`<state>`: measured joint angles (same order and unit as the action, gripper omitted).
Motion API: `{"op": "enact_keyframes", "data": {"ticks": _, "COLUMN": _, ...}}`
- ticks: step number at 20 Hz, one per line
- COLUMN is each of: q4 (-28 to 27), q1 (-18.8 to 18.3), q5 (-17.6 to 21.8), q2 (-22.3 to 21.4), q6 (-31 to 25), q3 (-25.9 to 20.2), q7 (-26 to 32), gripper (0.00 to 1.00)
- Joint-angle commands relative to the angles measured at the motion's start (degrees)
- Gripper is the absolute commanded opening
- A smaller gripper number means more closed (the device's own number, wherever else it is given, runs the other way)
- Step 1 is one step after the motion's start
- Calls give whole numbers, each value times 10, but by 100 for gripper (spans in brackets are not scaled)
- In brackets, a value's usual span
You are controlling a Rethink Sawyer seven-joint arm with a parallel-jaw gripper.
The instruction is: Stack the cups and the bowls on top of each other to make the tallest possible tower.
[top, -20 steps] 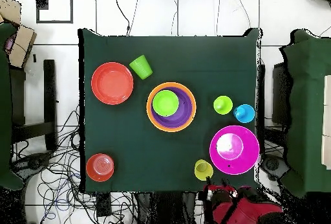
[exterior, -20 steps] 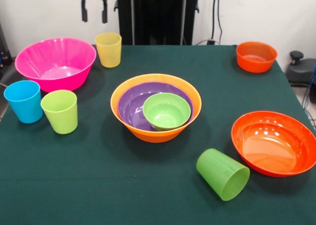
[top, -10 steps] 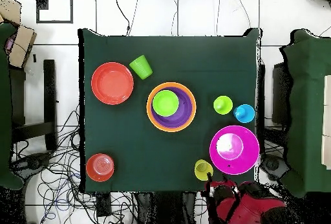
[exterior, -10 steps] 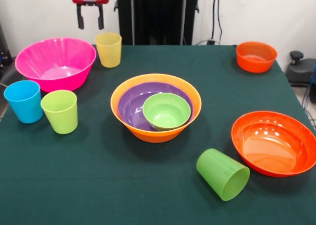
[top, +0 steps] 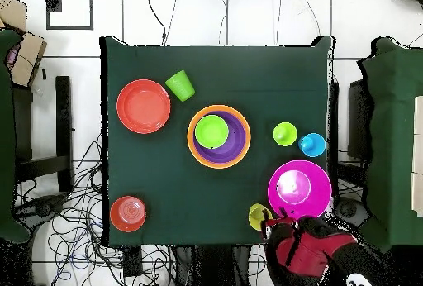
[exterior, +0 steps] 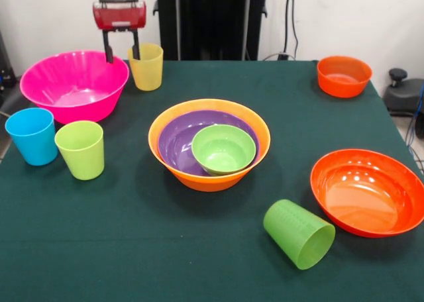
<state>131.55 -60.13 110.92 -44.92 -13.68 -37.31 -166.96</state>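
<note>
At the table's middle the large orange bowl [exterior: 209, 173] holds the purple bowl [exterior: 177, 140], which holds the small green bowl [exterior: 223, 150]; this nested stack [top: 218, 135] is the tower. My gripper [exterior: 121, 54] is open and hangs at rim height between the pink bowl [exterior: 74, 85] and the upright yellow cup [exterior: 147, 67], with one finger by the cup's rim. From above, the gripper [top: 273, 221] sits beside the yellow cup [top: 259, 215]. The blue cup [exterior: 32, 136] and lime cup [exterior: 80, 150] stand upright. A darker green cup [exterior: 299, 234] lies on its side.
A wide red-orange bowl [exterior: 368, 191] sits at the right, near the fallen cup. At the far right corner stands a small orange bowl [exterior: 343, 75]. The pink bowl [top: 299, 190] lies close to the table edge by the arm. Cables cover the floor around the table.
The gripper has come down from above the table's far edge to rim height between the pink bowl and the yellow cup. The cups and bowls have not moved.
</note>
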Motion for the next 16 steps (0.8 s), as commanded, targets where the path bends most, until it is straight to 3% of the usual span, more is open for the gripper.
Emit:
{"op": "enact_keyframes", "data": {"ticks": 1, "q4": -74, "q1": 12, "q5": 39, "q2": 79, "q6": -48, "q3": -65, "q7": -29, "gripper": 100}}
{"op": "enact_keyframes", "data": {"ticks": 6, "q4": -137, "q1": 66, "q5": -28, "q2": 86, "q6": 19, "q3": 15, "q7": 37, "gripper": 100}}
{"op": "enact_keyframes", "data": {"ticks": 16, "q4": -180, "q1": 126, "q5": -101, "q2": 90, "q6": 53, "q3": 77, "q7": 84, "gripper": 100}}
